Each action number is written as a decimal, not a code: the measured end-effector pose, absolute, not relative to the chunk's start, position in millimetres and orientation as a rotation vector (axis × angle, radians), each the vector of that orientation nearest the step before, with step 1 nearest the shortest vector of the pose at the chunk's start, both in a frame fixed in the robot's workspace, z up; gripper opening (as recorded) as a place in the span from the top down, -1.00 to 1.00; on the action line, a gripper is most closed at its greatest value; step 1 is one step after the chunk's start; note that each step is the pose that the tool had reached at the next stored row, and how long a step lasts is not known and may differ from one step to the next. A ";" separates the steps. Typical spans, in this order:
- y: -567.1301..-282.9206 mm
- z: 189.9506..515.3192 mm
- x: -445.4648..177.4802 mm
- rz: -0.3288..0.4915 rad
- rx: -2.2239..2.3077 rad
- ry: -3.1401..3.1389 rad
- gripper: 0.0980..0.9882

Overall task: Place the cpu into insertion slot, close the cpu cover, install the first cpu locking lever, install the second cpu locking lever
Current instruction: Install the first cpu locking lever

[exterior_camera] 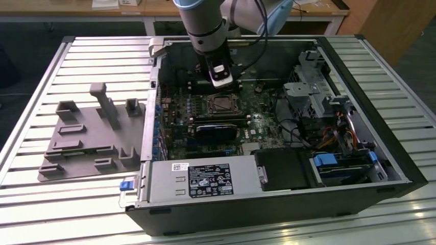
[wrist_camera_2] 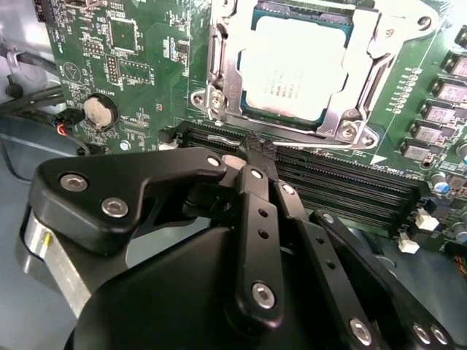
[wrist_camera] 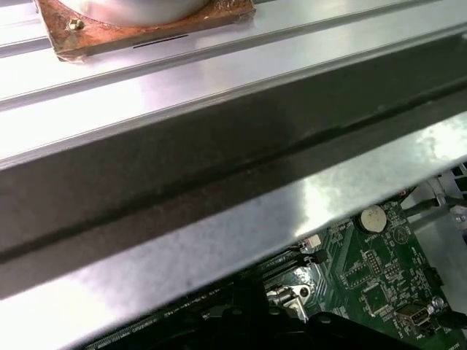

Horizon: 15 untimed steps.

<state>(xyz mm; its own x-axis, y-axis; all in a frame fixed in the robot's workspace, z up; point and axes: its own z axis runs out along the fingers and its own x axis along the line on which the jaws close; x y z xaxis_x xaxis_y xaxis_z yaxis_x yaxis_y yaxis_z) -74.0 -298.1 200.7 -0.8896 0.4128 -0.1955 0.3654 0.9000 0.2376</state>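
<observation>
I have the gripper (wrist_camera_2: 257,149) down inside the open computer case (exterior_camera: 272,209), which lies on the slatted table (exterior_camera: 54,204). Its tips sit just off the far edge of the socket. In the second wrist view the two black fingers (wrist_camera_2: 252,219) look drawn together at the tips. They pinch nothing.

The cpu (wrist_camera_2: 295,65) is already seated in the insertion slot (exterior_camera: 221,104), around the middle of the green board and closer to the case's far wall in the exterior view. The cpu cover (wrist_camera_2: 221,62) lies flat over the chip's edges, and its silver top shows through the window.

The long memory slots (wrist_camera_2: 343,182) run between the socket and my fingers, and a coin battery (wrist_camera_2: 98,111) sits on the board nearby. A grey parts tray (exterior_camera: 81,143) rests on the table beside the case, on the exterior view's left.
</observation>
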 end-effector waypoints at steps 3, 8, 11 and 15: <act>-296.8 200.3 -74.0 0.283 0.594 2.822 0.99; -293.9 199.7 -74.0 0.277 0.601 2.820 0.99; -293.6 198.9 -74.0 0.271 0.609 2.817 0.99; -293.6 197.8 -74.0 0.261 0.622 2.813 0.99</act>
<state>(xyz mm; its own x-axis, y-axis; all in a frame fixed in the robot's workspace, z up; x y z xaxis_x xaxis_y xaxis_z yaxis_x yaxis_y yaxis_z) -74.0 -293.6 197.8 -0.8781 0.4341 -0.2014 0.3897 0.8929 0.2255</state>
